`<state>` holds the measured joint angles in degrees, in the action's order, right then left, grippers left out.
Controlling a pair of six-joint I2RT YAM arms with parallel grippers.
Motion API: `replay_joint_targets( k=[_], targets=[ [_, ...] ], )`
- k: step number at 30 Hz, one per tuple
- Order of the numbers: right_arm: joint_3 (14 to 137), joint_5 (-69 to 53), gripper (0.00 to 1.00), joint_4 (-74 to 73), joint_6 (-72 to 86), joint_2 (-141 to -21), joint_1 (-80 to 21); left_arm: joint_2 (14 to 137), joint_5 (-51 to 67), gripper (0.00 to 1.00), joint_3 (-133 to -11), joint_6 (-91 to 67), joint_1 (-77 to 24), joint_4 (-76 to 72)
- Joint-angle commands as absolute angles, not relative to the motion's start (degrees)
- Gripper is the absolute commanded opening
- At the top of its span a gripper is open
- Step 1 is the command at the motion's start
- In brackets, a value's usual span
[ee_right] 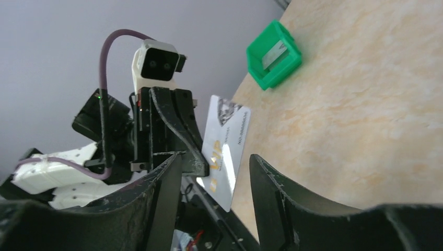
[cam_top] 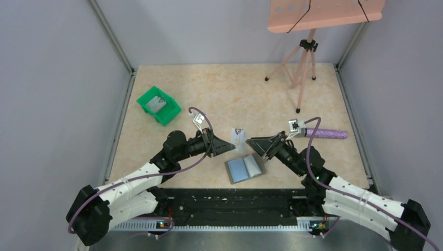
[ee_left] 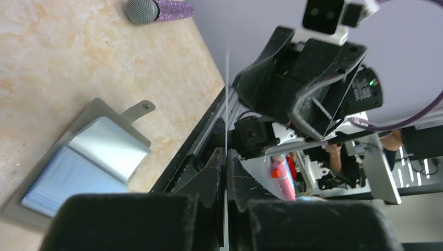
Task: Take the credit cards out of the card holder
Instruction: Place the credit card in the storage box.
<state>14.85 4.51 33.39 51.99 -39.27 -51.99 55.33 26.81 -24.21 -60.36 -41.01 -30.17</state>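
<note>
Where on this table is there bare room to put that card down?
Bare beige tabletop lies between the green plastic bin and the pink tripod. Crowded front centre: the white plastic card and the open grey card holder.

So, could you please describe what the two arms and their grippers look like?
Both the left arm and right arm have white shells with black joints and bases. The left gripper and right gripper are black, with tapered fingers and a white wrist camera above each. A purple cable loops along each arm.
</note>
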Motion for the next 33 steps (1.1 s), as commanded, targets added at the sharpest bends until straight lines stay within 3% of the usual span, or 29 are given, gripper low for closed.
replay_joint_targets(
  k=[1,5,10,14,17,22,26,29,30,33],
  targets=[
    [20.6,1.6,0.51,15.6,38.8,-32.6,-49.3,52.7,29.9,0.0,-27.4,-51.9,-40.9,-22.6],
    [25.4,-5.2,0.52,8.1,31.5,-31.9,-47.9,51.9,32.8,0.0,-31.3,-43.2,-40.9,-7.0],
    [33.4,-13.4,0.5,0.2,27.1,-39.1,-45.5,50.2,38.4,0.0,-32.9,-39.5,-40.9,-1.4],
    [35.7,-26.8,0.52,0.2,26.5,-46.0,-42.3,50.2,42.7,0.0,-34.5,-37.1,-40.9,0.6],
    [35.3,-34.4,0.61,2.2,27.0,-48.9,-40.9,50.4,45.0,0.0,-35.0,-35.6,-40.9,1.8],
    [30.6,-41.3,0.59,10.3,30.2,-51.4,-40.9,52.1,47.5,0.0,-36.1,-31.9,-40.9,5.1],
    [25.4,-46.9,0.42,22.5,36.1,-52.4,-40.9,53.1,48.7,0.0,-36.4,-32.1,-40.9,4.3],
    [22.9,-46.8,0.05,30.0,40.6,-53.1,-40.9,53.7,49.3,0.0,-37.6,-32.6,-40.9,4.5],
    [22.4,-46.0,0.0,31.6,41.8,-53.2,-40.8,53.6,49.0,0.05,-37.7,-32.6,-40.9,4.7],
    [21.1,-40.8,0.0,34.3,45.4,-53.0,-40.7,52.4,44.7,0.36,-38.0,-33.2,-40.4,5.4]
  ],
)
